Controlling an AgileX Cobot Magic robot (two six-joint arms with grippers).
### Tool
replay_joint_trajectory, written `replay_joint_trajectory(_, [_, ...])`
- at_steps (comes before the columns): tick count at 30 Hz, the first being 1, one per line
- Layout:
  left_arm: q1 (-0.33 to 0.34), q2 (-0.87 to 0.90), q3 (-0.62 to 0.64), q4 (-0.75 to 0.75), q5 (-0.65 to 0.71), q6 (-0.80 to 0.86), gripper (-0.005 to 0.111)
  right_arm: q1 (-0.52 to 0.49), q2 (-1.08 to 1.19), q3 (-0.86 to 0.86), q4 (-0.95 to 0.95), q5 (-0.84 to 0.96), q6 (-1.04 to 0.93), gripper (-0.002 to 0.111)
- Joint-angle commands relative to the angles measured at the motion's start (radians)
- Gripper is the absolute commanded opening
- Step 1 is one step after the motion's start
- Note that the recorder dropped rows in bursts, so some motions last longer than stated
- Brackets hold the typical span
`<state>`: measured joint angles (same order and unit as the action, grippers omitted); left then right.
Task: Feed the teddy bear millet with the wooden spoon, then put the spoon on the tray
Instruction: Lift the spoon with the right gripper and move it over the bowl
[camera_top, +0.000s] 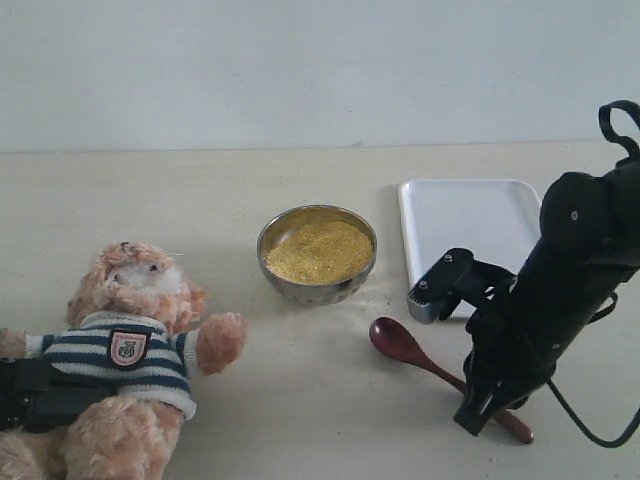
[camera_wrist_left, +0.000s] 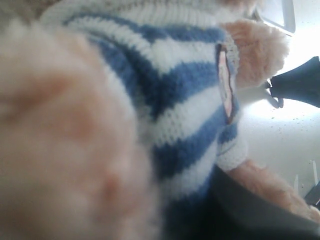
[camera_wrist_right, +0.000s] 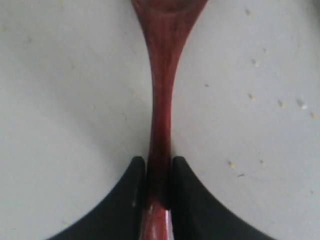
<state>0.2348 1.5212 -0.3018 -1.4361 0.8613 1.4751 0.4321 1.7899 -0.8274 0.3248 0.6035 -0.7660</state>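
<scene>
Soft, fluffy plush covers the teddy bear (camera_top: 135, 290), its striped shirt (camera_top: 150, 352) a chunky rib knit. The bowl (camera_top: 315, 293) is polished metal, dully reflective, heaped with fine, grainy millet (camera_top: 318, 250). The wooden spoon (camera_top: 396, 341) shines with a glossy dark-red finish. The tray (camera_top: 470, 215) looks smooth and white; the table (camera_top: 300, 420) pale and matt.

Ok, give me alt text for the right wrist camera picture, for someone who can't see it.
Two black fingers pinch the slim handle of a glossy red-brown wooden spoon, its bowl cut off at the frame's edge. Behind is a pale table with a few stray yellow grains.
</scene>
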Motion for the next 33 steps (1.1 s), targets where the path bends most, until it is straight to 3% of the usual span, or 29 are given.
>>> replay_joint_trajectory(1, [0.001,-0.001,0.001,-0.008,0.025,0.008,0.007,-0.004,-0.063,-0.004,0.092,-0.01,0.01,0.015])
replay_joint_trajectory(10, [0.001,-0.001,0.001,-0.008,0.025,0.008,0.007,-0.004,-0.299,-0.034,0.032,0.065,0.127,0.014])
replay_joint_trajectory(16, [0.001,-0.001,0.001,-0.008,0.022,0.008,0.007,0.015,-0.352,-0.176,-0.253,0.284,0.369,0.014])
replay_joint_trajectory(26, [0.001,-0.001,0.001,-0.008,0.021,0.008,0.007,0.375,-0.249,-0.424,-0.971,0.607,0.638,0.014])
replay_joint_trajectory(33, [0.001,-0.001,0.001,-0.008,0.023,0.008,0.007,0.515,-0.006,-0.506,-1.351,0.618,0.654,0.014])
